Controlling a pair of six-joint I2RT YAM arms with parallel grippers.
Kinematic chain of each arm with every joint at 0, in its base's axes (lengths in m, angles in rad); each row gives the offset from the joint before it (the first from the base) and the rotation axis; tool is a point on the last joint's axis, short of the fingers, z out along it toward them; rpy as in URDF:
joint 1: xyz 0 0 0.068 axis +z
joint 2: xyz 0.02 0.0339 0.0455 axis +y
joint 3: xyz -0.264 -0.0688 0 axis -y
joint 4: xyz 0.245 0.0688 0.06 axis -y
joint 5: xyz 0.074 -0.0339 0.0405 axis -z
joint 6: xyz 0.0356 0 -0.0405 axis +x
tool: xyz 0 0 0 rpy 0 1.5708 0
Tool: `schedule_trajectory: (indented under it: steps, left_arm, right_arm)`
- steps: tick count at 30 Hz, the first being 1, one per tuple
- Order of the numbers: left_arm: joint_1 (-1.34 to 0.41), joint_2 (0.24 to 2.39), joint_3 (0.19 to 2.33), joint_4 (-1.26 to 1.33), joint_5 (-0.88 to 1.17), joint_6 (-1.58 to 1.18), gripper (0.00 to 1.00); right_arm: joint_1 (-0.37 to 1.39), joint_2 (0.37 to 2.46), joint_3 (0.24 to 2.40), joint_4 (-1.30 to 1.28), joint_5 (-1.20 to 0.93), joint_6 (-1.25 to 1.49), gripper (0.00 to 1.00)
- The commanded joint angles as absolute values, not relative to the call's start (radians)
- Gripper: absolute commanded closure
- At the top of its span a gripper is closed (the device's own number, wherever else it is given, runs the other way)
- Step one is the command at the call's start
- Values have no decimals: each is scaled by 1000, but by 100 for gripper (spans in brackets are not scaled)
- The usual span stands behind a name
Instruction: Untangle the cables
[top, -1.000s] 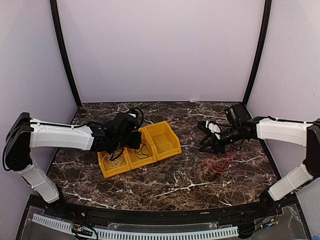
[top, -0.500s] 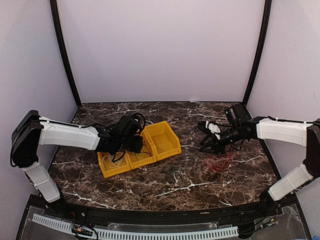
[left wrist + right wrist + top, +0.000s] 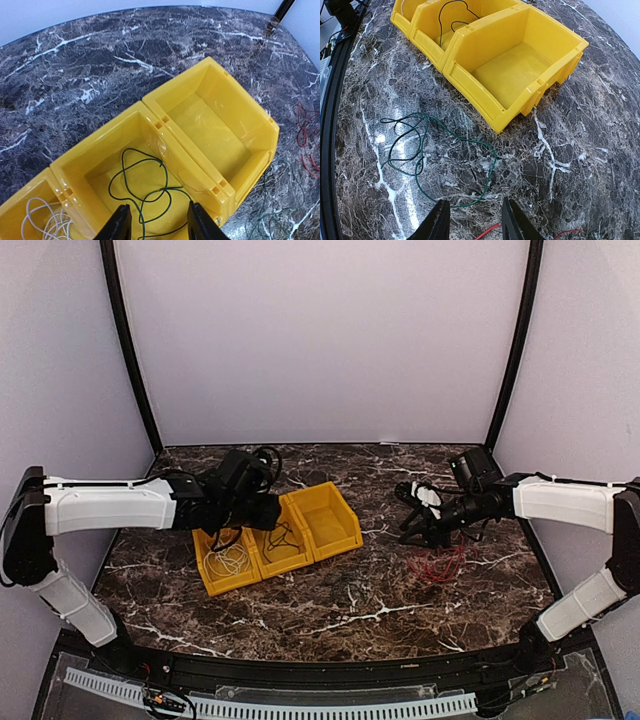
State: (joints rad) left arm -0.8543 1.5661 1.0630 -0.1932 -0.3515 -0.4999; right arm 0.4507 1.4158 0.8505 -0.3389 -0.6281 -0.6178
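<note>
Dark marble tabletop (image 3: 340, 610) under lilac walls carries three yellow bins in a row. The cables are thin, light and floppy, and likely to snag, so I'd pinch a single strand near a free end. The left bin (image 3: 25, 197) holds the white cable (image 3: 46, 218), the middle bin (image 3: 100, 145) holds the black cable (image 3: 142, 187), and the right bin (image 3: 210, 130) holds nothing. The red cable (image 3: 438, 565) and a green wire (image 3: 417, 150) lie on the marble. My left gripper (image 3: 157, 207) hovers over the middle bin, jaws apart and empty. The right gripper (image 3: 475, 202) is also parted, with a red strand just below it, possibly untouched.
</note>
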Motion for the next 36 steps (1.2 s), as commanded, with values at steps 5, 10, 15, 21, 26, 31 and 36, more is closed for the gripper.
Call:
schedule_trajectory:
  steps: [5, 10, 15, 21, 26, 31, 36]
  left_arm:
    - [-850, 1365, 1080, -268, -379, -468, 57]
    - [-942, 1322, 998, -106, -258, -328, 57]
    - [-1049, 1405, 1002, -61, -84, -215, 57]
    - [-1122, 1518, 984, -40, 117, -205, 56]
    - [-1130, 1560, 886, 167, 183, -257, 45]
    - [-1132, 1660, 900, 210, 190, -280, 45]
    - [-1134, 1744, 945, 183, 185, -285, 47]
  right_arm:
    - [467, 1413, 853, -357, -628, -657, 50]
    - [515, 1400, 843, -399, -627, -728, 43]
    - [560, 1436, 852, -437, -614, -758, 42]
    - [609, 1527, 879, -471, -583, -762, 39]
    - [614, 1610, 900, -461, -554, -728, 39]
    - [621, 1666, 920, -458, -530, -700, 39]
    - [630, 1679, 922, -436, -520, -686, 39]
